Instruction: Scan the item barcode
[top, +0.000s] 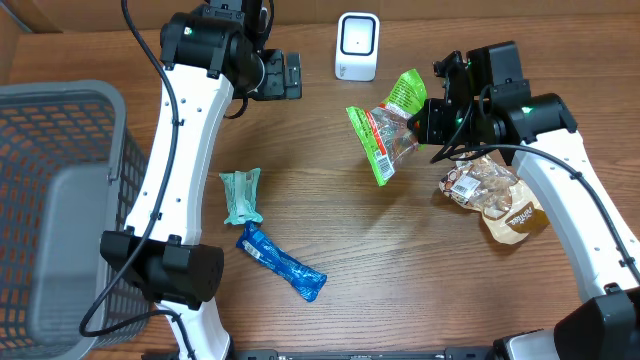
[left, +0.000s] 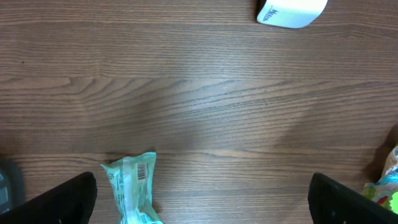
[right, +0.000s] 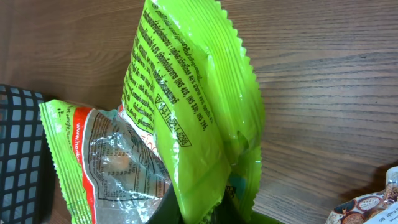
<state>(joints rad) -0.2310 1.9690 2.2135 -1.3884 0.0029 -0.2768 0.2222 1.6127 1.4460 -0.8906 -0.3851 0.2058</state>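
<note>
A bright green snack bag (top: 385, 130) with a clear window hangs in the air right of the table's middle. My right gripper (top: 418, 122) is shut on its right edge. In the right wrist view the bag (right: 186, 106) fills the frame, its printed back facing the camera, and the right gripper (right: 205, 214) pinches its lower seam. The white barcode scanner (top: 357, 46) stands at the back centre, a little left of and behind the bag. My left gripper (top: 285, 75) hovers wide open left of the scanner, holding nothing. The scanner (left: 291, 11) also shows top right in the left wrist view.
A mint-green packet (top: 241, 195) and a blue packet (top: 280, 262) lie left of centre. One brownish snack bag lies under the right arm. A grey mesh basket (top: 60, 200) takes up the left edge. The mint packet (left: 132, 186) lies near the left finger.
</note>
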